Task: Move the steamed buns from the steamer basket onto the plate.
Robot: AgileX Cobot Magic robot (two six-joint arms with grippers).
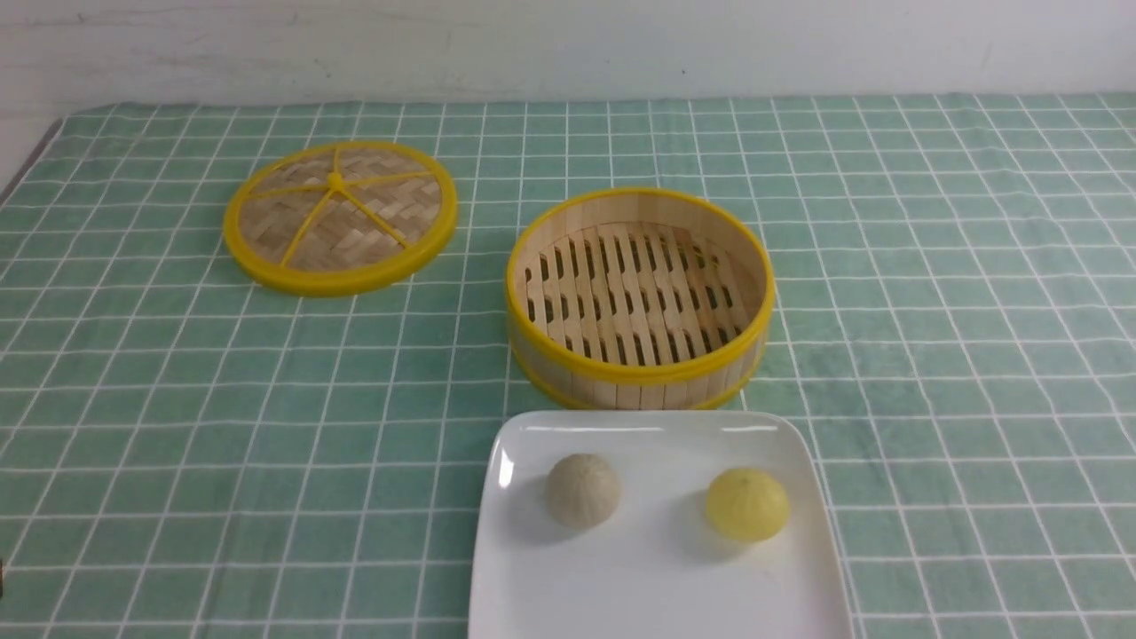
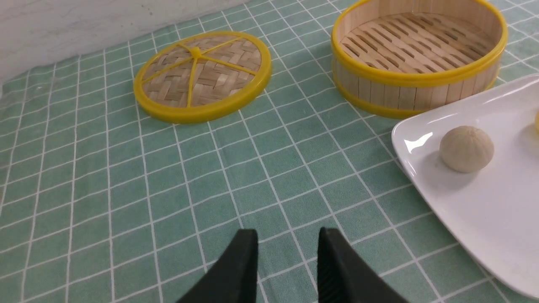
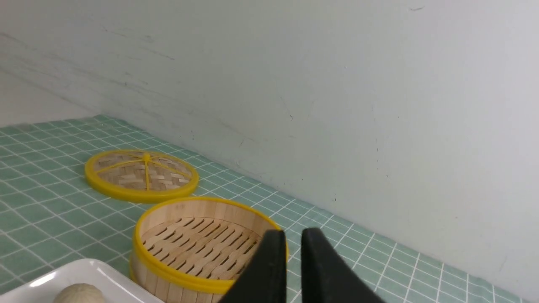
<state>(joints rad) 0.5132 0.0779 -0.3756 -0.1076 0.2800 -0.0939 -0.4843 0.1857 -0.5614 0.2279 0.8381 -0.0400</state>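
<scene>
The beige-grey steamed bun [image 1: 582, 490] and the yellow steamed bun [image 1: 747, 504] sit side by side on the white plate [image 1: 657, 586] at the table's near edge. Just behind the plate, the steamer basket [image 1: 639, 373] stands with nothing in it. Neither gripper shows in the front view. In the left wrist view my left gripper [image 2: 288, 235] is open and empty above the cloth, to the left of the plate [image 2: 497, 210] and the beige bun [image 2: 466, 149]. In the right wrist view my right gripper [image 3: 293, 235] is raised near the basket [image 3: 177, 269], its fingers almost together with nothing between them.
The flat woven lid [image 1: 340, 217] with its yellow rim lies on the green checked cloth, back left of the basket. A white wall [image 3: 337, 84] runs along the table's far edge.
</scene>
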